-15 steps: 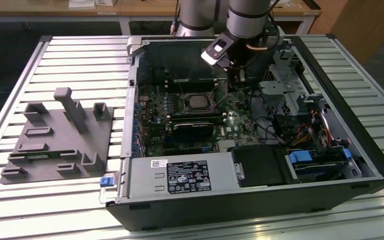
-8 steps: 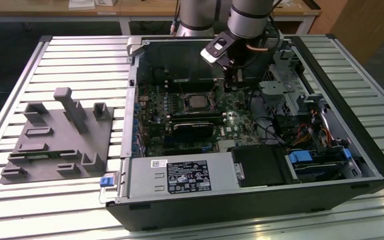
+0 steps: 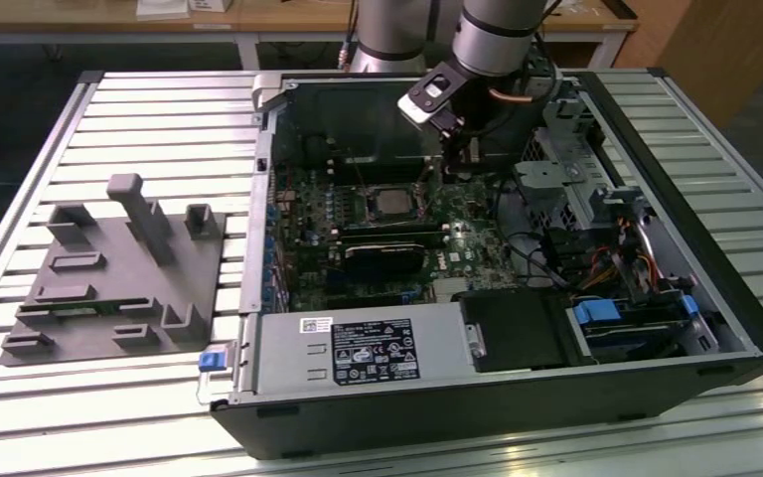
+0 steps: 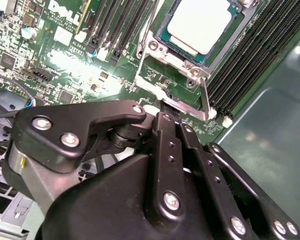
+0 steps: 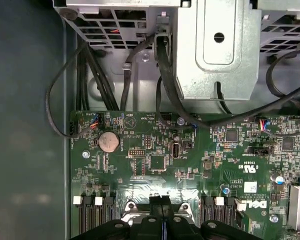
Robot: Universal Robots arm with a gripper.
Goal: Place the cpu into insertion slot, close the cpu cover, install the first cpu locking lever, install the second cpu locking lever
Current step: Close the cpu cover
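Exterior view: black two-finger gripper point(image 3: 457, 159) lowered inside the open black computer case point(image 3: 488, 417), just beside the flat silvery-grey square cpu point(image 3: 392, 202) on the green circuit board point(image 3: 475, 234).

Second wrist view: cpu point(image 4: 200, 22) framed by the thin silvery metal cpu cover point(image 4: 172, 59); fingers point(image 4: 162, 135) pressed together, tips at a thin steel locking lever point(image 4: 205, 97) beside it.

First wrist view: fingers point(image 5: 155, 202) closed against each other above the board.

Most likely a robotics lab or workshop: an opened desktop computer case point(image 3: 488, 417) sits on a slatted aluminium tabletop point(image 3: 156, 109) beside a grey moulded fixture point(image 3: 116, 278) under a robot arm point(image 3: 495, 35), wooden workbenches point(image 3: 289, 15) behind.
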